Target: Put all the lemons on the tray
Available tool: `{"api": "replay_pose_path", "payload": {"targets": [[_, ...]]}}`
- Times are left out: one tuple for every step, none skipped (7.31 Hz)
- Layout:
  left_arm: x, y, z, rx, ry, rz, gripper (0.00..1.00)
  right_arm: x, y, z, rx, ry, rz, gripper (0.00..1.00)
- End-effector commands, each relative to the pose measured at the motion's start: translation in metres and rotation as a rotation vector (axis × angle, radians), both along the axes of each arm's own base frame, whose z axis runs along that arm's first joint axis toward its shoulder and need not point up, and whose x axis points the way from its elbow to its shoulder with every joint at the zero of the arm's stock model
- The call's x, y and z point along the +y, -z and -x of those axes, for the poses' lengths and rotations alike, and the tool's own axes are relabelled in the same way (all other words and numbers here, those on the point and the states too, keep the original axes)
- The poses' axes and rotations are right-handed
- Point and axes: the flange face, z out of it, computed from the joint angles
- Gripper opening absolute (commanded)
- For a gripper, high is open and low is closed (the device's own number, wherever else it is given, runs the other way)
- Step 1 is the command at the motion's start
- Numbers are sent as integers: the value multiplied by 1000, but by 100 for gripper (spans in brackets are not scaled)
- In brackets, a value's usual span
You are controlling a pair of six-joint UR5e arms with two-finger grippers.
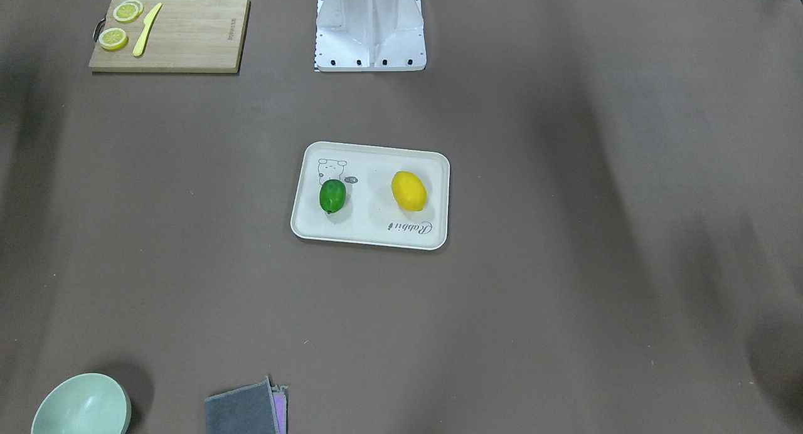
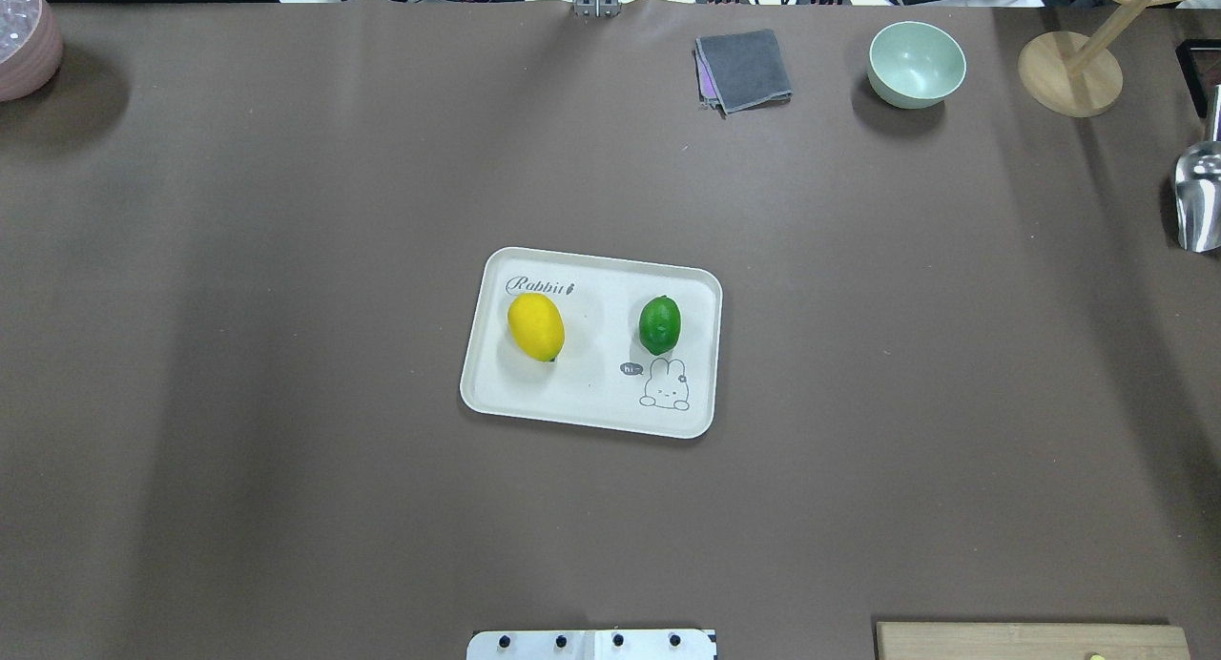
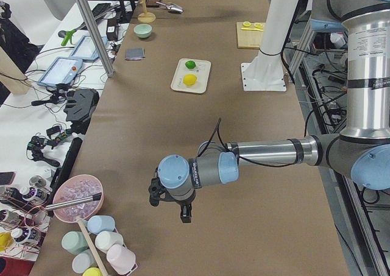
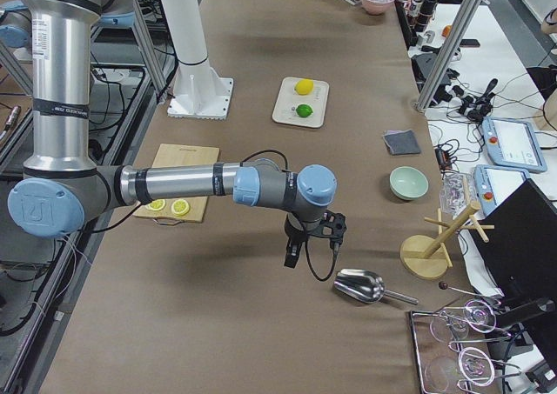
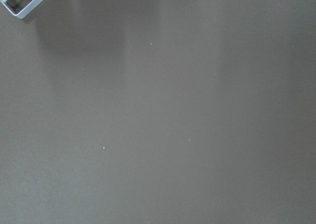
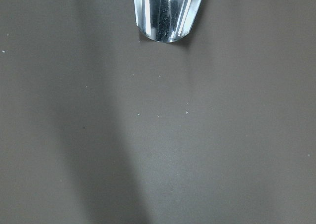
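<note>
Bright yellow oval lemon (image 2: 535,326), glossy green oval lemon (image 2: 659,324): lying apart on cream-white rounded-rectangle tray (image 2: 591,407). Left gripper (image 3: 183,214), right gripper (image 4: 291,255): well away, over brown table (image 3: 256,227); cannot tell how far open.

The tray (image 4: 318,89) sits on the brown counter (image 4: 261,324), in front of the white pedestal (image 4: 198,88). Both lemons lie inside it, apart: yellow lemon (image 4: 304,87) on the far side, green lemon (image 4: 304,110) on the near side. The near arm reaches across the counter. Its right end effector (image 4: 289,259) points down above bare counter, near the scoop (image 4: 359,285); jaw state cannot be determined. The board (image 4: 178,190) carries two slices (image 4: 168,206). Bowl (image 4: 408,183) and cloth (image 4: 401,141) sit toward the right edge.
</note>
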Motion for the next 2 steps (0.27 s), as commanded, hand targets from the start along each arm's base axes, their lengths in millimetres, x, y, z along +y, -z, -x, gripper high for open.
{"api": "replay_pose_path", "payload": {"targets": [[3, 2, 1, -2, 3, 6, 98, 1, 2, 0, -1, -5, 4, 99], [3, 1, 2, -3, 3, 10, 98, 0, 2, 0, -3, -7, 3, 99]]}}
